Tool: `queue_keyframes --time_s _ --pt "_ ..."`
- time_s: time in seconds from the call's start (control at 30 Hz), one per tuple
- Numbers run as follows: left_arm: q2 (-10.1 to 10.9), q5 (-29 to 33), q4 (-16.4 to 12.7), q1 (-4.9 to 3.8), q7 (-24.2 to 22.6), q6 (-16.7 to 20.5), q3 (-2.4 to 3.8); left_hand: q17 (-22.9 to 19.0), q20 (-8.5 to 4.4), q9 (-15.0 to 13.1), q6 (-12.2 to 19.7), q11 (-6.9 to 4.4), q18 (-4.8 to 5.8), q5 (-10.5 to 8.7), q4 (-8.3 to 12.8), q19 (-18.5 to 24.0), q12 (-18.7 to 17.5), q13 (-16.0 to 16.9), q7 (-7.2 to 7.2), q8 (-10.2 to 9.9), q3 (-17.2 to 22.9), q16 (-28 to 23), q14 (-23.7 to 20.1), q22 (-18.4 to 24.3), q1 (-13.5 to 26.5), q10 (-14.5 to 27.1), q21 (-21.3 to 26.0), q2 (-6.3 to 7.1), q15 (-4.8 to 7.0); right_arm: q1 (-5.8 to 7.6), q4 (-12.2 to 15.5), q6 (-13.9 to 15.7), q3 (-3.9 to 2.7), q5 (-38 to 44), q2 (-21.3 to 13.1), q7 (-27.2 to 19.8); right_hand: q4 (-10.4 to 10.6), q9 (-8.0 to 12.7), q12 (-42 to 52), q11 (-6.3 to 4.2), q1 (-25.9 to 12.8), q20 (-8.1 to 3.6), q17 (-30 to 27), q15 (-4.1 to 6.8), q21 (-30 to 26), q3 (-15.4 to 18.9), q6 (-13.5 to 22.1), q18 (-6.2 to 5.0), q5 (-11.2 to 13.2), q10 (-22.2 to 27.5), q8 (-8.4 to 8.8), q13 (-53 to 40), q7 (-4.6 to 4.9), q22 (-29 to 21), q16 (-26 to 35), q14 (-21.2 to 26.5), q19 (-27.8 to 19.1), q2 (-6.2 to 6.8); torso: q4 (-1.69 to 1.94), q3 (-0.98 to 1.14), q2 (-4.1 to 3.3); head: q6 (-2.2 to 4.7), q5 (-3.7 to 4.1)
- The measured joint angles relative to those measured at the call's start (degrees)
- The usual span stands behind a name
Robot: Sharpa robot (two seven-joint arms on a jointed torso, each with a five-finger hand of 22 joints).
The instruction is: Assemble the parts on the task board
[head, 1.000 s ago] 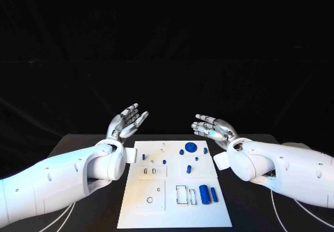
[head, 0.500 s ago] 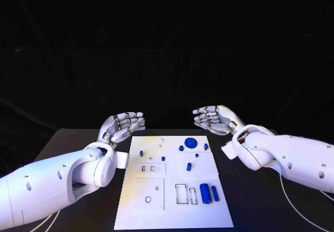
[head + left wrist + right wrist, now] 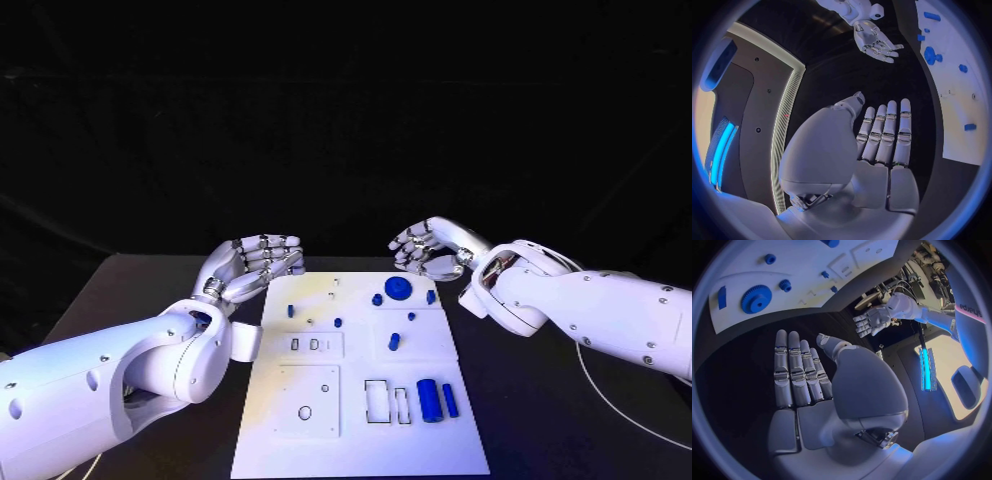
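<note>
While both hands hang above the far end of the table, nothing is gripped yet.
Left hand (image 3: pixel 254 264): barely turned since a second ago, fingers straight and close, holding nothing.
Right hand (image 3: pixel 433 249): rolled palm-down, empty.
White rectangular task board (image 3: pixel 361 440): lower centre.
Round blue toothed gear (image 3: pixel 398 289): board's upper right, untouched.
Meaning: reaching seems about to start.

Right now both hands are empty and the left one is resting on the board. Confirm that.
Not quite: the left hand is empty but hangs clear of the board, beyond its far left corner, as the head view shows. The right hand is empty too.
</note>
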State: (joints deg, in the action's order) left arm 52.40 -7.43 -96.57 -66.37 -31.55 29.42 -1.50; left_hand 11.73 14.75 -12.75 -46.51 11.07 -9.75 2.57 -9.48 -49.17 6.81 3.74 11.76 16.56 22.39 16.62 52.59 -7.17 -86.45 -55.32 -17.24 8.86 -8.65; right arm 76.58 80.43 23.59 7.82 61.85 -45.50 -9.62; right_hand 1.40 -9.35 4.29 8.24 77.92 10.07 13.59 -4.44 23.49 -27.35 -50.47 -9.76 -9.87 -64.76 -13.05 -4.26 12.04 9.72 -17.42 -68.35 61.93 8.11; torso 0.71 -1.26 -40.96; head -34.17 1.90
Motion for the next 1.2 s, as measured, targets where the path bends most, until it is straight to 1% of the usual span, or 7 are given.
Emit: queue_keyframes --time_s 0.07,0.17,0.33,0.5,0.7,0.77,1.2 --pt "0.3 -0.1 -1.0 -0.03 0.3 -0.3 0.08 0.0 0.00 0.0 0.0 0.00 0.00 0.00 0.0 0.0 -0.2 0.0 0.00 -0.3 0.0 -0.3 -0.4 0.2 0.3 0.0 0.0 0.29 -0.40 0.24 0.0 -1.4 -0.02 3.8 0.3 1.9 0.3 -0.5 -0.2 -1.70 -0.9 -2.62 4.8 2.49 7.4 0.4 -2.4 0.00 0.0 -3.4 -0.49 -0.4 -1.24 4.1 -4.3 -7.4 6.2 1.94 0.18 -0.15 -0.47 0.04 0.23" --pt "0.8 -0.2 -2.4 -0.11 0.7 -0.8 0.19 0.0 0.00 0.1 0.0 0.20 0.00 0.00 0.0 0.0 -0.2 0.0 0.00 -0.3 0.0 -0.5 -0.7 0.2 0.3 -0.2 0.0 0.29 -0.26 0.53 0.3 -3.3 -0.05 9.2 0.6 4.6 1.3 -1.1 -0.2 -2.65 -1.8 -3.87 9.7 3.95 14.5 -0.2 -3.5 0.00 0.5 -4.7 -0.49 -0.9 -2.12 10.1 -9.2 -12.8 10.1 2.87 0.49 -0.37 -1.23 0.09 0.61" --pt "1.3 -0.3 -3.7 -0.35 1.2 -1.3 0.28 0.0 0.00 0.2 0.0 0.20 0.00 0.00 -0.2 0.0 -0.4 0.0 0.00 -0.3 0.2 -0.7 -0.9 0.3 0.7 -0.2 0.0 0.32 -0.46 0.69 0.4 -5.1 -0.06 16.2 1.2 7.8 2.8 -2.8 -0.4 -3.09 -2.3 -4.53 20.6 4.46 38.6 -2.2 -4.0 3.13 -0.6 -5.1 -0.49 -2.2 -2.60 38.7 -20.3 -14.3 15.6 4.67 0.71 -0.64 -2.20 0.06 0.98" --pt "1.6 -0.3 -4.1 -0.57 1.5 -1.7 0.34 0.0 0.00 0.2 0.0 0.21 0.00 0.00 -0.2 0.0 -0.7 0.0 0.00 -0.3 0.2 -1.0 -1.0 0.3 0.8 -0.2 0.0 0.22 -0.34 0.77 0.3 -6.1 -0.06 22.4 2.0 10.3 3.1 -4.0 -0.4 -2.55 -2.4 -3.98 30.4 4.14 49.0 -2.5 -3.7 4.49 0.4 -2.8 -0.48 -2.3 -2.32 52.4 -30.9 -14.6 17.5 5.42 0.76 -0.73 -2.94 0.05 1.03" --pt "1.7 -0.2 -4.3 -0.71 1.8 -2.0 0.35 0.0 0.00 0.2 0.0 0.20 0.01 0.00 -0.2 0.0 -0.7 0.0 0.00 -0.3 0.2 -1.0 -1.3 0.4 1.1 -0.2 0.0 0.51 -0.47 0.76 0.3 -6.5 -0.06 26.8 2.8 12.0 3.5 -4.7 -0.4 -2.18 -2.6 -3.71 36.8 3.59 53.4 -2.1 -3.4 4.58 0.8 -1.4 -0.17 -2.4 -2.18 58.5 -37.7 -15.0 18.4 5.56 0.83 -0.86 -3.51 0.05 1.12" --pt "1.7 -0.2 -4.3 -0.74 1.8 -2.1 0.35 0.0 0.00 0.2 0.0 0.20 0.01 0.00 -0.2 0.0 -0.7 0.0 0.00 -0.5 0.2 -1.0 -1.3 0.4 1.1 -0.2 0.0 0.51 -0.47 0.75 0.3 -6.7 -0.05 27.9 3.1 12.5 3.5 -4.8 -0.4 -2.18 -2.6 -3.71 37.8 3.59 54.0 -2.1 -3.4 5.36 0.9 -1.4 -0.17 -2.4 -2.23 59.4 -38.9 -15.0 18.4 5.56 0.89 -0.86 -3.62 0.05 1.11" --pt "2.1 0.0 -4.8 -1.01 2.3 -2.4 0.36 0.0 0.00 0.3 0.0 0.21 0.01 -0.01 -0.2 0.0 -0.9 0.0 0.00 -0.5 0.2 -1.2 -1.3 0.4 1.6 -0.2 0.0 0.51 -0.47 0.41 -0.7 -7.8 0.09 31.5 4.8 14.1 3.7 -5.3 -0.4 -2.40 -2.6 -3.60 42.5 3.40 56.7 -2.0 -3.4 5.36 0.9 -0.7 -0.17 -2.7 -2.23 63.6 -43.8 -15.3 19.7 5.56 1.05 -0.93 -4.24 0.10 0.70"
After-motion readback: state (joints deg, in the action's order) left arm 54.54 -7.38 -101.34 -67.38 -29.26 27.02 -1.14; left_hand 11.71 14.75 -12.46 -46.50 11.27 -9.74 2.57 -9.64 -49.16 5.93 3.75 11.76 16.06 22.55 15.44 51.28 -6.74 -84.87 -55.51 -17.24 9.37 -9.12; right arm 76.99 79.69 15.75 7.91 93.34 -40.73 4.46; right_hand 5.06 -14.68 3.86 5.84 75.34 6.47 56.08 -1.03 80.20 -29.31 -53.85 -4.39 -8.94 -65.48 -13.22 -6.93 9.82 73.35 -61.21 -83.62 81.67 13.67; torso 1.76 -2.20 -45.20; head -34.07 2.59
